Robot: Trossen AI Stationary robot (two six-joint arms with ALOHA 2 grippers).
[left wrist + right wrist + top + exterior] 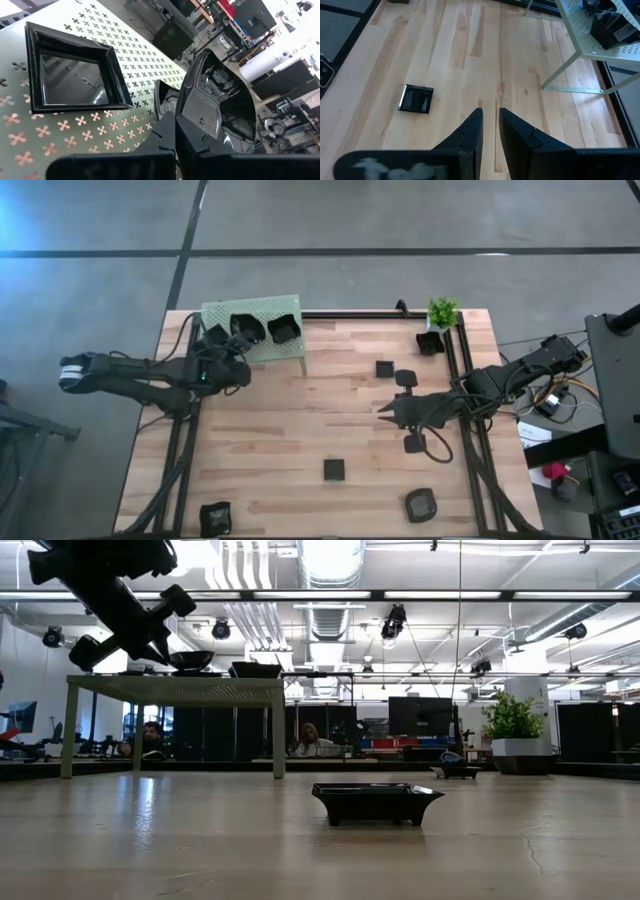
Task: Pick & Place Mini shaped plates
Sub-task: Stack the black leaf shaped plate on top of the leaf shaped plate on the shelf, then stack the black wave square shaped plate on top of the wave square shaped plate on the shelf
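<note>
My left gripper (pixel 238 346) is at the green perforated platform (pixel 290 352) at the far left, shut on a round black mini plate (pixel 220 105). A square plate (pixel 75 75) and another plate (pixel 284 329) lie on the platform beside it. Over the table's right half, my right gripper (pixel 490 122) hangs above the wood, narrowly open with nothing between its fingers. Loose plates lie flat on the table: a square one (pixel 416 98) and two (pixel 384 368) (pixel 405 377) farther back. My left gripper pinches the round plate's rim (pixel 192 122) between its two fingers. The fingers (pixel 165 650) come from the table's left, slanting slightly down. In the low view the plate (pixel 190 661) sits level at the platform's top; whether it rests on it, I cannot tell.
A small white pot with a green plant (pixel 441 312) stands at the far right. More dark plates lie near the front edge (pixel 420 503) (pixel 215 515). A black frame rail (pixel 455 380) runs along the table's right side. Bare wood lies in the middle.
</note>
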